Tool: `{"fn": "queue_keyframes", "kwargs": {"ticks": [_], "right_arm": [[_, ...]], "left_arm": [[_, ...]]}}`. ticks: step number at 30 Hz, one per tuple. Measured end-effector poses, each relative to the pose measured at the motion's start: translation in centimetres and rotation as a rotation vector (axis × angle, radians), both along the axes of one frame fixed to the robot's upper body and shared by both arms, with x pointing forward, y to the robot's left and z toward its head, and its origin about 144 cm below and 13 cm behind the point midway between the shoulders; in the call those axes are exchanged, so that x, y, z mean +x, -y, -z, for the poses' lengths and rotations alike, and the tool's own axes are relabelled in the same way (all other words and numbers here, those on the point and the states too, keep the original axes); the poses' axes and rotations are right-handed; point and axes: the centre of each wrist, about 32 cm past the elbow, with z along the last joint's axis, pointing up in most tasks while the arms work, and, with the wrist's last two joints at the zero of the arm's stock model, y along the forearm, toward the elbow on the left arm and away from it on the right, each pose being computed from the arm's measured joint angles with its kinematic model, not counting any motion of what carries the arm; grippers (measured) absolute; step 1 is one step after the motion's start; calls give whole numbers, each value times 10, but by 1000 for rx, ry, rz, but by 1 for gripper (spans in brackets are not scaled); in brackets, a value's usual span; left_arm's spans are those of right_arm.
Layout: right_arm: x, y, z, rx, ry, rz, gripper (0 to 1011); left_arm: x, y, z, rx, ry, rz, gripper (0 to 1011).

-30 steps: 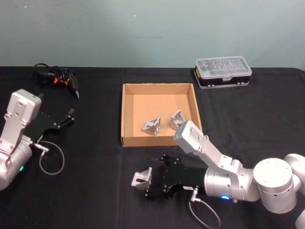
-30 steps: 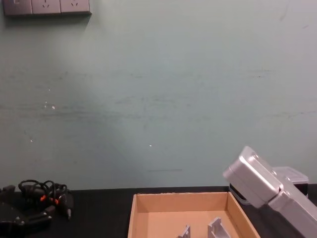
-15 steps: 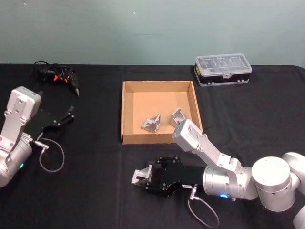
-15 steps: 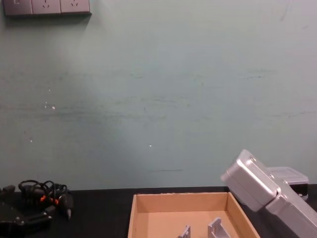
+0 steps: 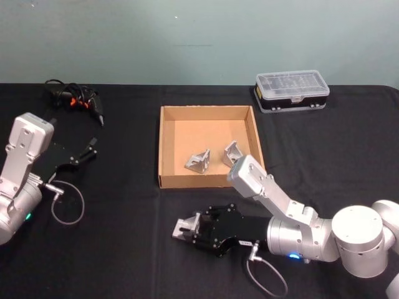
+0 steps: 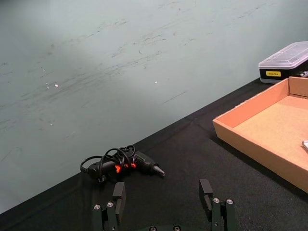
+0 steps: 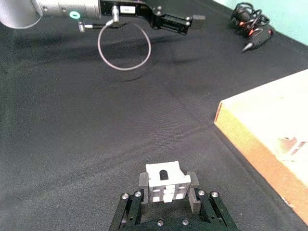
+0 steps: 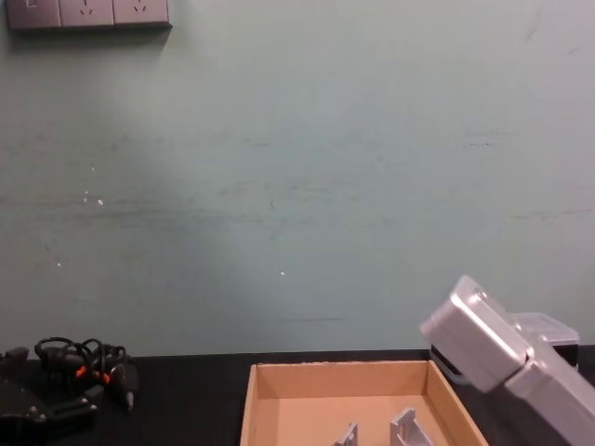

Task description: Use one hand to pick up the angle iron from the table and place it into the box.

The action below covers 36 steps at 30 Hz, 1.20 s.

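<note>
Angle iron (image 7: 165, 182) apparently clamped between right gripper's (image 7: 166, 189) fingers.

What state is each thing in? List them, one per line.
right gripper: shut on the angle iron, near the table.
angle iron: clamped between the fingers.
box: open-topped, two brackets inside.
left gripper: open, holding nothing.
plastic case: lid closed.
corded tool: lying on the table, cord coiled.

Pretty even indoor light, soft shadows, but the box (image 7: 269, 139) blows out pale at the right wrist frame's right edge.
</note>
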Motion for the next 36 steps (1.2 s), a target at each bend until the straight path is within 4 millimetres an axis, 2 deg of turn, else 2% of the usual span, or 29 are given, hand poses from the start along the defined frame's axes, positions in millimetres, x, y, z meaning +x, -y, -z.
{"fn": "queue_keyframes", "kwargs": {"ticks": [9,14,18,25,36], "right_arm": [[-5,8,-17,39,49,42,470],[-4,22,-40,66,116,121,470],[0,29,-50,72,145,176,470],[22,40,-69,67,189,305,470],[64,32,-68,29,161,359,470]], "left_arm": [[0,0,0,0,0,0,1000],[0,0,0,0,0,0,1000],[0,0,0,0,0,0,1000],[0,0,0,0,0,0,1000],[0,0,0,0,0,0,1000]]}}
